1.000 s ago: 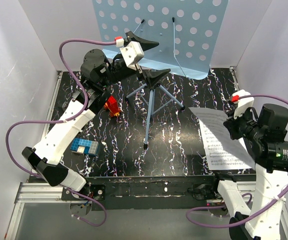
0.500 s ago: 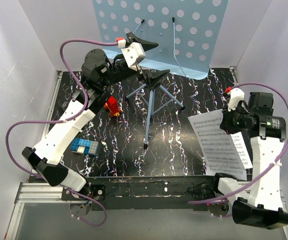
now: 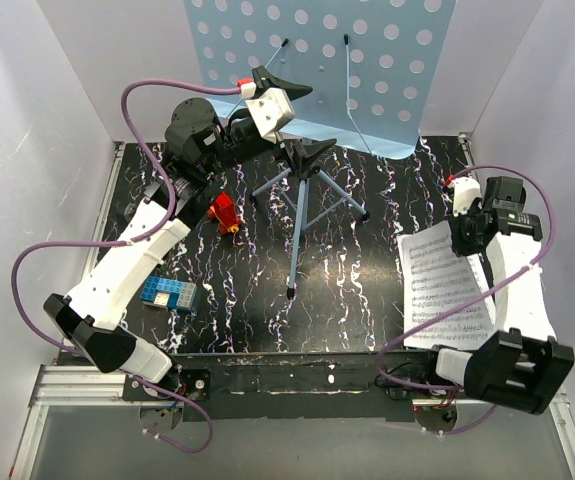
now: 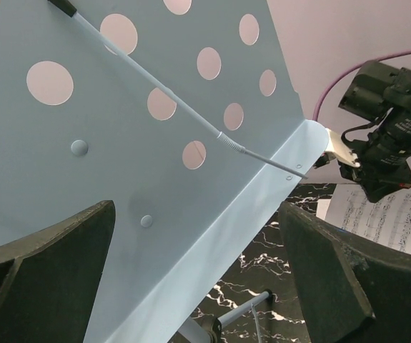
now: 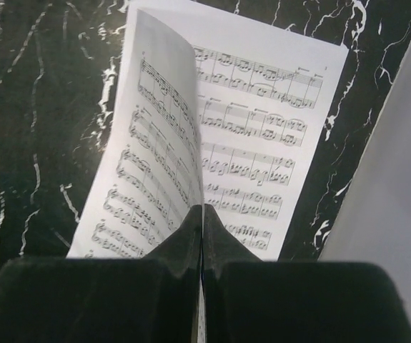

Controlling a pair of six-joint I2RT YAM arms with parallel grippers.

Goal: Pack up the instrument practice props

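Observation:
The light-blue perforated desk plate point(image 3: 367, 70) of the music stand leans at the back wall, above its thin pole and tripod legs point(image 3: 300, 205). My left gripper point(image 3: 295, 118) is open, its jaws set wide on either side of the plate's lower lip point(image 4: 212, 243) without touching it; the gripper point(image 4: 198, 286) is empty. My right gripper point(image 3: 464, 238) is shut on the edge of a white sheet-music page point(image 3: 437, 285) at the table's right side. In the right wrist view the gripper point(image 5: 202, 214) pinches a curled page point(image 5: 155, 143) above a second page point(image 5: 262, 143) lying flat.
A small red object point(image 3: 225, 212) and a blue block point(image 3: 170, 293) lie on the black marbled table point(image 3: 247, 320) left of the tripod. White walls close in on the left, back and right. My right arm's elbow hangs over the near right corner.
My right arm has folded down and back, carrying the page from a raised tilt to low over the flat page at the right. My left arm has barely moved.

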